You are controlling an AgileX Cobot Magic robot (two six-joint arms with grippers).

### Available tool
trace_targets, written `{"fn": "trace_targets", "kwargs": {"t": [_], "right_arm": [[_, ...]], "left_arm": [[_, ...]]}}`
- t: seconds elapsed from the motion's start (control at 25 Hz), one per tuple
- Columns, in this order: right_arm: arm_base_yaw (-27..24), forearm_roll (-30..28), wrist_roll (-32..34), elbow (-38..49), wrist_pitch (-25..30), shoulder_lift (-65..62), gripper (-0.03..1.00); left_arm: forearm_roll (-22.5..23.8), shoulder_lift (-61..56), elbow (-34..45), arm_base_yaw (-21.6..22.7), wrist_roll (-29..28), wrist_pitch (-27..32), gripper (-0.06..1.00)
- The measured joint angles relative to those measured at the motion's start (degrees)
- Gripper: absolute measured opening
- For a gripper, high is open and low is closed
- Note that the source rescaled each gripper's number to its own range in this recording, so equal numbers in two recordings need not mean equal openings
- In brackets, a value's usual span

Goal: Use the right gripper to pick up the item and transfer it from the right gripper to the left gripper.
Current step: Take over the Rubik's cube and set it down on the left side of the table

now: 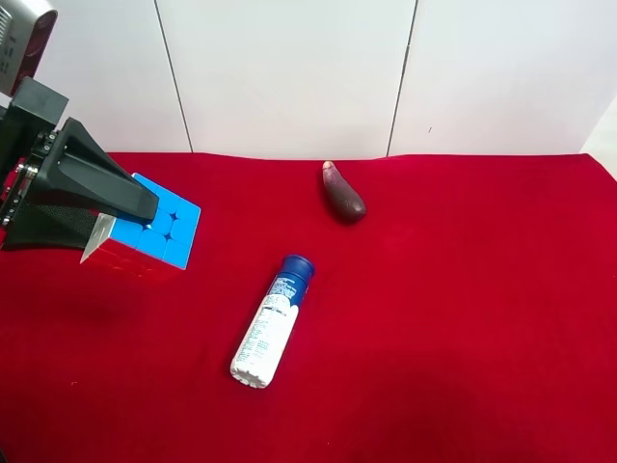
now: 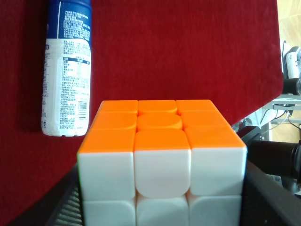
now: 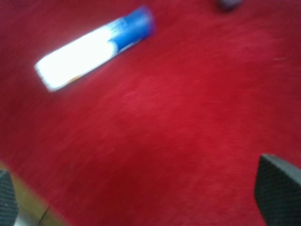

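A Rubik's cube with blue, white and orange faces is held off the red cloth by the arm at the exterior high view's left. The left wrist view shows it is my left gripper, shut on the cube with a dark finger on each side. My right gripper is open and empty, its two fingertips far apart above bare cloth. The right arm is out of the exterior high view.
A white bottle with a blue cap lies on the red cloth near the middle; it also shows in the right wrist view and the left wrist view. A dark purple eggplant-like object lies farther back.
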Motion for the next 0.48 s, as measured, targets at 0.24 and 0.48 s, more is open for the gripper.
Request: {"fn": "trace_targets", "kwargs": {"t": [0.24, 0.48], "right_arm": [[-19.72, -0.05, 0.00, 0.00, 0.00, -2.60, 1.00], [-29.81, -0.05, 0.00, 0.00, 0.00, -2.60, 1.00]], "left_arm": [[0.00, 0.00, 0.00, 0.00, 0.70, -0.13, 0.03], [0.00, 0.00, 0.00, 0.00, 1.30, -0.19, 0.03]]}}
